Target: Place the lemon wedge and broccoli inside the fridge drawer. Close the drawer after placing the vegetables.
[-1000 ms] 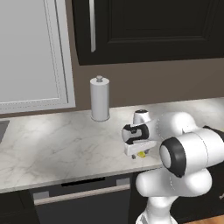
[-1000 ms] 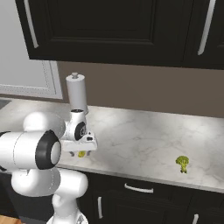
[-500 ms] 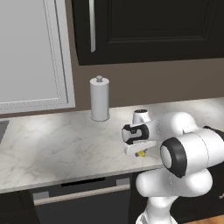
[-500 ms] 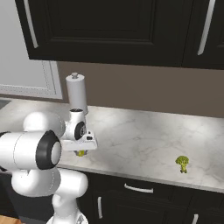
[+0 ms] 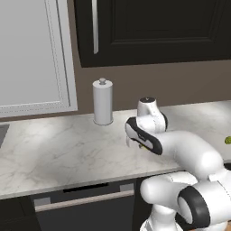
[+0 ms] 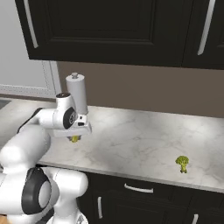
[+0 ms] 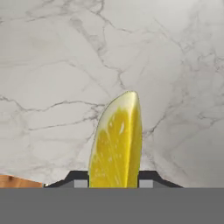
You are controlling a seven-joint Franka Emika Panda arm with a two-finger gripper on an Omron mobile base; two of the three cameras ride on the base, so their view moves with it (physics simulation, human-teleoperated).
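pincer: the pincer (image 7: 113, 183) is clamped on the lemon wedge (image 7: 116, 140), one dark tip at each side of its lower end, held above the worktop (image 7: 52, 65).
grip risk: the pincer holds the wedge across its thick part; a fast swing could likely twist or squeeze the slick slice out.
lemon wedge: in the right base view it shows as a yellow speck under the hand, over the worktop's front part.
broccoli: the broccoli (image 6: 182, 163) stands alone near the worktop's front edge, well apart from the arm; a careless sweep could knock it off.
paper-towel roll: the paper-towel roll (image 5: 103, 102) stands upright near the wall, close behind the hand, and a wide swing might tip it.
fridge drawer: I cannot tell where it is from here.
writing: no brand, label or lettering is readable.
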